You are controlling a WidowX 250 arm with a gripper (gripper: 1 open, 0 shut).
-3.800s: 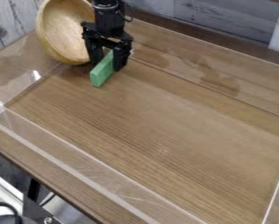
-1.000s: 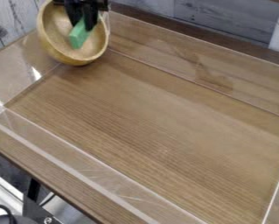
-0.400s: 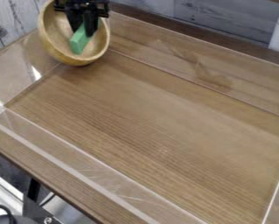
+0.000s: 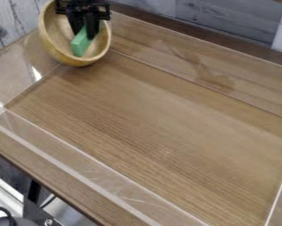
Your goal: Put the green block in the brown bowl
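Working surface: I see a wide wooden table [image 4: 167,132] with a low clear rim around it, bare apart from the far-left corner where everything is happening.
Brown bowl [image 4: 63,48]: it sits at that far-left corner, tipped so its opening faces my camera, with part of its rim cut off by the top edge of the view.
Gripper [image 4: 84,19]: it hangs over the bowl's opening pointing straight down, dark fingers closed on the top end of the block; only the lower part of the arm shows.
Green block [image 4: 80,36]: it is pinched between the jaws, and its free end reaches down inside the bowl's hollow. Whether that end touches the wood I cannot tell.
Key relation: the block lies directly below the jaws, long axis running downward with a slight lean to the left in my view, and all of its visible length falls within the bowl's rim.
My judgement: transport looks finished; what is left is parting the jaws so the block drops into the hollow.
Risk as I read it: a tipped bowl could let the block slide toward the lower lip.
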